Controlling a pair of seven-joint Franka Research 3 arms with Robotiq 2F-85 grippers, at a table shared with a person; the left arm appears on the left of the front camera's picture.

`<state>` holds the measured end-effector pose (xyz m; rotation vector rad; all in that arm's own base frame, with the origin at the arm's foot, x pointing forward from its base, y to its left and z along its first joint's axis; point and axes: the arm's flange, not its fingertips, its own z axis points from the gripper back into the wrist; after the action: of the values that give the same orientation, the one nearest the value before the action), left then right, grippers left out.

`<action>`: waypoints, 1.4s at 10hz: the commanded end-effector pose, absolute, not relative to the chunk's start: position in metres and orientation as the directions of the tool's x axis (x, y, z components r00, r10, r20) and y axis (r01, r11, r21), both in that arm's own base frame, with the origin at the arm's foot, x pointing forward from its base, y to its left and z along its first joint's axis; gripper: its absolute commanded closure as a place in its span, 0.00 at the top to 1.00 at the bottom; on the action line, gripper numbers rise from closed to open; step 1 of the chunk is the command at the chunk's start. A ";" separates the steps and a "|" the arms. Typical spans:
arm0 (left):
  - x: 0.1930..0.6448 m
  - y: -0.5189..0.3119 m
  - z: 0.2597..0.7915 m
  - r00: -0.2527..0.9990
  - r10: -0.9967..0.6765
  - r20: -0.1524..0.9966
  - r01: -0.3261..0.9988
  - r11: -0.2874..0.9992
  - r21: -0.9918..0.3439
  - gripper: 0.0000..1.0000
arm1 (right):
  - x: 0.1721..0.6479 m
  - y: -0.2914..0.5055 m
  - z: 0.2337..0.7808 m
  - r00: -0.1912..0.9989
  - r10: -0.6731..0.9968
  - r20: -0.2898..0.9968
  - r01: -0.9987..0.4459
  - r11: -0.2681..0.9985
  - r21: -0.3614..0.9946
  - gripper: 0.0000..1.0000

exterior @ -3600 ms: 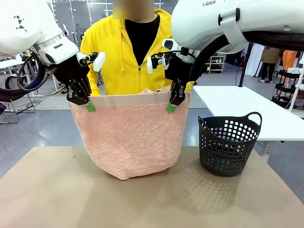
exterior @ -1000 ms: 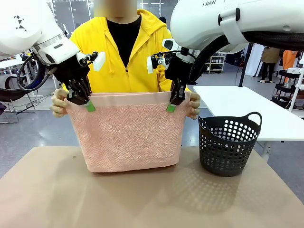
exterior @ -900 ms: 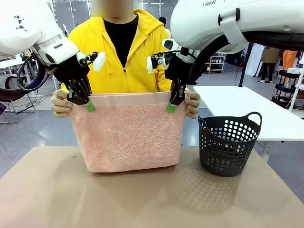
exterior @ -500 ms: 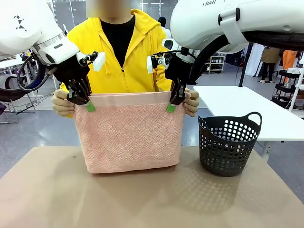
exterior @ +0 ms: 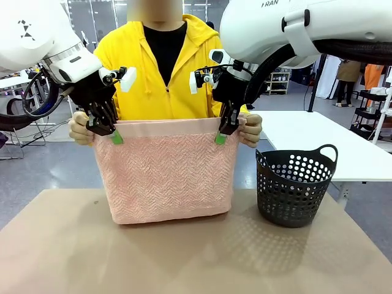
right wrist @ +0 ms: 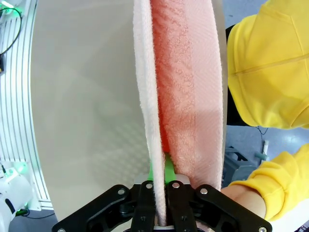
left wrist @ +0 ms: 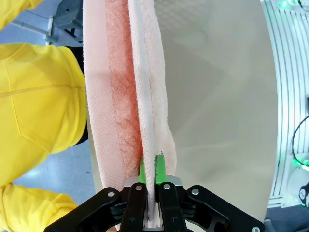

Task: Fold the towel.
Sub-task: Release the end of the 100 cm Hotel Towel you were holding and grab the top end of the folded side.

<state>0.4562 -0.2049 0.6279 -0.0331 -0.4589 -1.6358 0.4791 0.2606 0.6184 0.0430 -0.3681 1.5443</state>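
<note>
**Inspector:** Which step is in hand?

**Assessor:** By my judgement, a mid-fold hold. The light salmon-pink herringbone terry towel [exterior: 168, 174] hangs doubled, its layers face to face, over the far half of the tan table [exterior: 184, 260]. Its lower fold appears to touch the top just inside the far edge. A black perforated plastic basket [exterior: 295, 187] stands apart from it, near the right edge.

**Inspector:** Arm pose?

**Assessor:** Both wrists are turned downward with the fingers slanted. The left gripper [exterior: 115, 136] sits on the smooth top band near one upper corner, and the right gripper [exterior: 220, 137] sits near the other. One of the person's hands [exterior: 79, 127] holds the corner just outside the left gripper. The other hand [exterior: 252, 130] holds the corner just outside the right gripper.

**Inspector:** Jaw state?

**Assessor:** Narrow on both. In each wrist view the towel's nearer layer runs between the green pads [left wrist: 161, 166]. I cannot tell whether they pinch it or merely flank it.

**Inspector:** Next move?

**Assessor:** Probably a hand-over or a lay-down. Either calls for both sides to act together and keep the top edge level and taut, so the layers do not slip apart.
</note>
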 end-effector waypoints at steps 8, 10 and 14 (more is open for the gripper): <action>0.426 -0.206 0.677 -0.144 -0.969 0.203 0.877 -0.030 0.480 1.00 | 0.444 0.254 0.662 -0.080 0.973 0.215 -0.927 0.007 -0.375 1.00; 0.425 -0.207 0.691 -0.128 -0.976 0.176 0.849 -0.017 0.528 1.00 | 0.438 0.255 0.677 -0.101 0.982 0.159 -0.892 -0.018 -0.452 1.00; 0.435 -0.214 0.703 -0.140 -0.974 0.177 0.841 -0.022 0.541 1.00 | 0.457 0.250 0.692 -0.107 0.976 0.190 -0.925 -0.028 -0.380 1.00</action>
<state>0.4282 -0.2095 0.7020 0.2518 -0.6166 -1.6156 0.4462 0.2513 0.6900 -0.1893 -0.4916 1.5918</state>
